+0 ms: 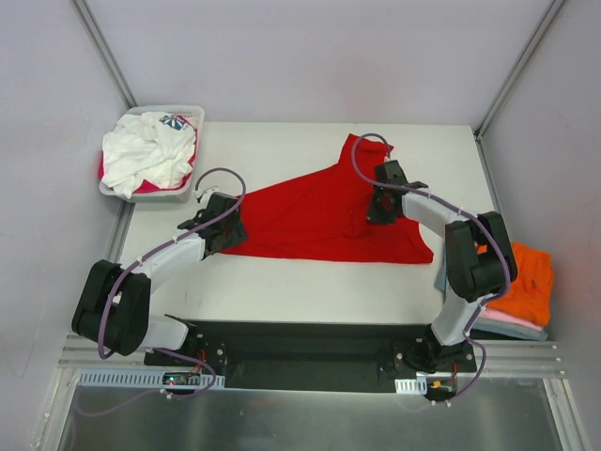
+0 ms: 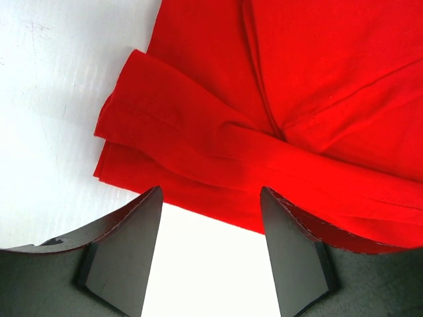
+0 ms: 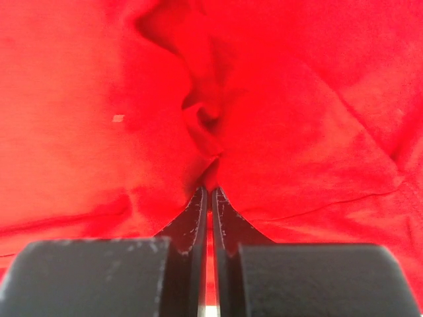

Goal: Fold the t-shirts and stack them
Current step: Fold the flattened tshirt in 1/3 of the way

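A bright red t-shirt (image 1: 319, 216) lies spread across the middle of the table. My right gripper (image 1: 378, 209) is shut on a pinched fold of the red t-shirt (image 3: 211, 125) near its right part; cloth bunches up at the fingertips. My left gripper (image 1: 228, 228) is open at the shirt's left edge; in the left wrist view its fingers (image 2: 135, 231) straddle bare table just short of the red t-shirt's folded edge (image 2: 198, 165). A white printed t-shirt (image 1: 150, 150) fills the basket. Folded orange (image 1: 526, 272) and pink (image 1: 512, 319) t-shirts are stacked at the right edge.
The white slotted basket (image 1: 192, 117) stands at the back left corner. The enclosure's frame posts run along both sides. A light blue-grey cloth edge (image 1: 526, 331) shows under the right stack.
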Available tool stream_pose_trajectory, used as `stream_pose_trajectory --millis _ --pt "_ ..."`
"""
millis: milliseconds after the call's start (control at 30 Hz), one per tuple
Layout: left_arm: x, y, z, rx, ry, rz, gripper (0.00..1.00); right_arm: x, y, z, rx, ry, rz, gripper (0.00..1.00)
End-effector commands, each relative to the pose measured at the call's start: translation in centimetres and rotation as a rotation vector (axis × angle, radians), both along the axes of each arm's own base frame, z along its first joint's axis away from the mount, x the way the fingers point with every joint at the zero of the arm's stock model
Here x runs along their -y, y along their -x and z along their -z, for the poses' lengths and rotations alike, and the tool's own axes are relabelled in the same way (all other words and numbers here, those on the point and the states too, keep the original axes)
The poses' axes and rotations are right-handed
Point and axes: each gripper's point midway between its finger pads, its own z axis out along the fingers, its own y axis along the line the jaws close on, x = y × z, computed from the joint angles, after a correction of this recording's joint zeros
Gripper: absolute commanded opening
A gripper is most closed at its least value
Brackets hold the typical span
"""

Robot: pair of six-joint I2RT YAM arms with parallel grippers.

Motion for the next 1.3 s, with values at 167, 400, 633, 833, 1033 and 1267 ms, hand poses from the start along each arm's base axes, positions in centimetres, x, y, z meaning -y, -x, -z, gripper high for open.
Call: stream_pose_trajectory --millis 167,400,633,833,1033,1267 --pt "-0.5 0.4 0.2 -0.003 -0.031 -0.007 0.61 -7.8 -4.7 -7.6 0.204 -0.097 -0.192 0.01" --pt "-0.5 0.4 0.6 -0.015 -0.036 -0.014 0.63 -8.9 -6.6 -7.5 0.252 -0.102 -0.177 0.57" --pt "-0.6 0.8 0.4 -0.004 -0.026 -0.016 0.64 -2.1 -0.5 -5.8 0.202 0.101 -0.098 0.69" --pt "-0.4 1.1 1.4 -0.035 -0.019 -0.025 0.64 1.1 5.7 -2.4 0.111 0.120 -0.016 0.68" --pt "-0.4 1.4 3.2 -0.075 -0.020 -0.041 0.63 1.0 6.2 0.6 0.038 0.127 -0.027 0.66" --pt "-0.4 1.3 5.4 -0.119 -0.038 -0.051 0.63 1.2 6.3 2.5 0.015 0.135 -0.027 0.65"
